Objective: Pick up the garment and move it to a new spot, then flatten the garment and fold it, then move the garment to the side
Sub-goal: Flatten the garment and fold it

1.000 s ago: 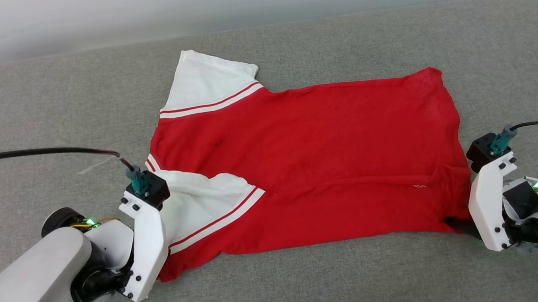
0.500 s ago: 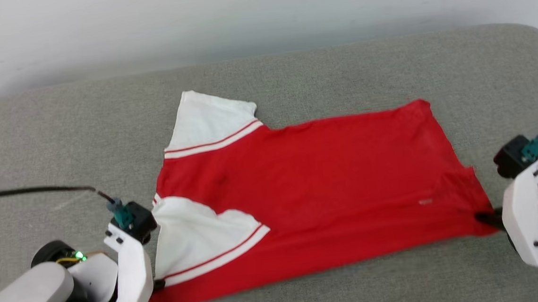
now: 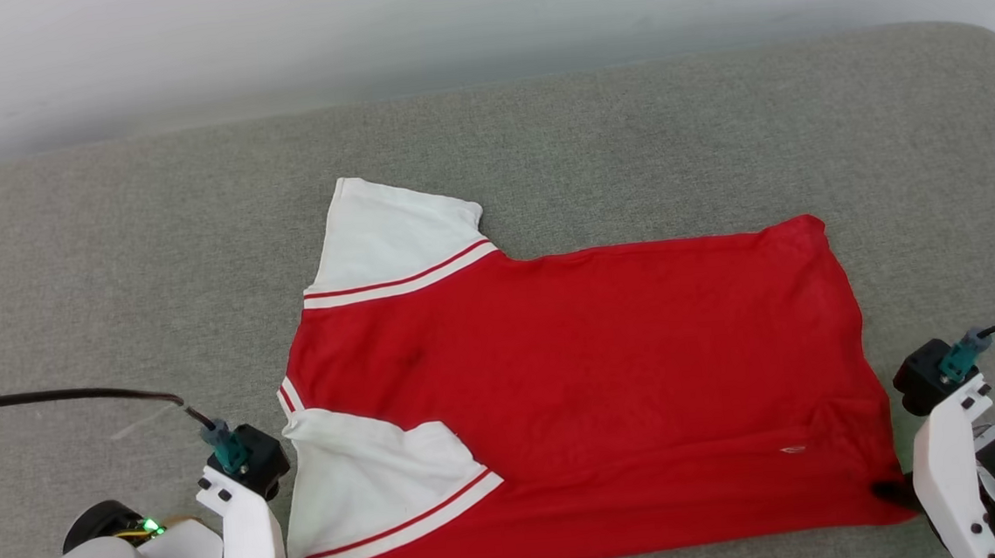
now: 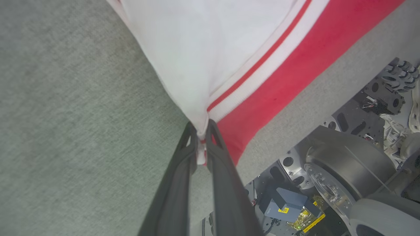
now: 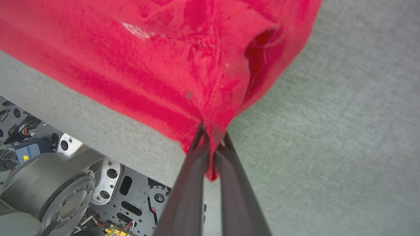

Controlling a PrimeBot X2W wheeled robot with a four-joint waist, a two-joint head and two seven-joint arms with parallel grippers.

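Left gripper (image 4: 202, 126) is clamped on the near white sleeve (image 3: 371, 480) just where it meets the striped trim, and the right gripper (image 5: 212, 129) pinches a bunched red hem corner. Between them the T-shirt (image 3: 592, 377) lies sideways on the grey upholstered surface (image 3: 112, 280), sleeves toward the robot's left, its near edge close to the surface's front rim. The far sleeve (image 3: 389, 234) lies flat, while the near one is doubled over the body. This looks like the flattening step (no fold seems begun yet). The next move calls for an even outward pull, both corners set down, then the near sleeve opened out.
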